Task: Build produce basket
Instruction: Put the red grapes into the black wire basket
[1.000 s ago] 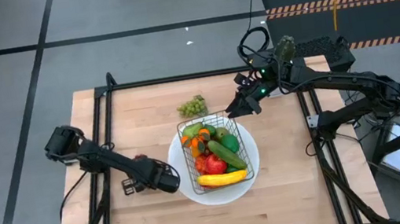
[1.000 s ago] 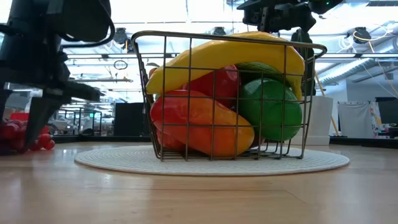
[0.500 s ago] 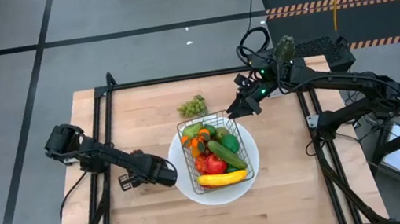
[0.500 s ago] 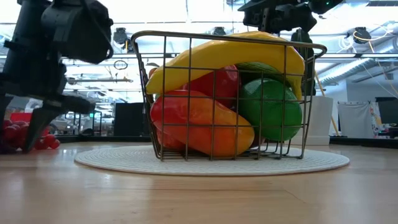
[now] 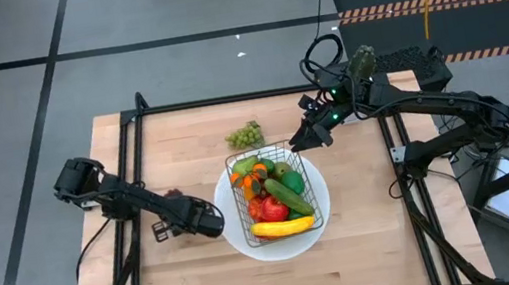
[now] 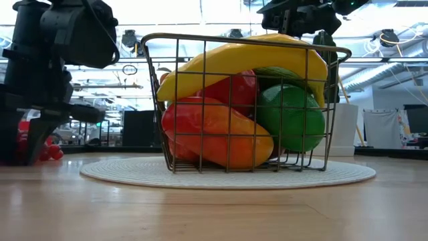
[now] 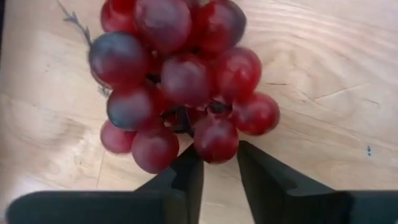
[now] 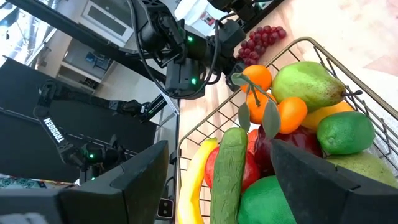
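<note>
Far left on the tabletop (image 5: 370,236): the left gripper (image 7: 217,158), down low, nose right up against the purple grapes (image 7: 180,81). Fingers (image 7: 186,180) only a little apart, one on each side of the lowest grape. No firm pinch to be seen yet. Bunch lying flat on the wood, well apart from the basket (image 5: 258,153).

In the middle: the basket, sitting on the round white plate (image 5: 237,230). Packed nearly full of the produce, with a banana (image 5: 284,227) along the front, a cucumber (image 5: 288,196) across the top, and red, green and orange bits under it. Not much room left except on top.

Just behind the basket: the green grapes (image 5: 244,136), loose on the wood, not packed yet.

To the right: the right gripper (image 5: 297,142), up in the air by the far right corner of the basket. Fingers spread wide, nothing between them. Looks like waiting.

Step in hand, most likely: picking up the purple bunch, one of the last two things to pack.

Next move, as a guess: squeeze softly until the bunch holds, lift straight up, carry it right over the wire rim and set it on top of the pile. Grab close to the stem if possible, since one grape alone may slip or let the bunch swing.
</note>
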Robot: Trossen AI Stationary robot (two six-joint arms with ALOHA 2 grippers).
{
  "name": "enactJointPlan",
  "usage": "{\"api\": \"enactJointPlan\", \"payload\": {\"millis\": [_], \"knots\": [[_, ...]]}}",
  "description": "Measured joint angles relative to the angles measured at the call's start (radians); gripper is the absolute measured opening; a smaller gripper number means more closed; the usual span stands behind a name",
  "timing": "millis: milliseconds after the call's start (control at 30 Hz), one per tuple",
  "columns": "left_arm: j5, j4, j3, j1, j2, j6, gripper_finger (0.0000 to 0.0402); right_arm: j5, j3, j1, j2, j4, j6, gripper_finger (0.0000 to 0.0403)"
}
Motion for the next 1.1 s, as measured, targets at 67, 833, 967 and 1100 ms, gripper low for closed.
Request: {"api": "enactJointPlan", "payload": {"millis": [67, 833, 967, 1100], "knots": [[-0.009, 0.002, 0.000, 0.000, 0.000, 0.007, 0.0083, 0.000, 0.000, 0.000, 0.000, 0.000, 0.001, 0.0274], [-0.101, -0.011, 0.030, -0.035, -0.117, 0.076, 0.0001, 0.001, 0.000, 0.000, 0.000, -0.045, -0.044, 0.0274], [-0.150, -0.020, 0.051, -0.035, -0.194, 0.114, 0.0001, 0.012, 0.000, 0.000, 0.000, -0.037, -0.047, 0.0274], [-0.143, -0.074, 0.066, -0.033, -0.222, 0.075, 0.0001, 0.052, 0.000, 0.000, 0.000, -0.037, -0.051, 0.0274]]}}
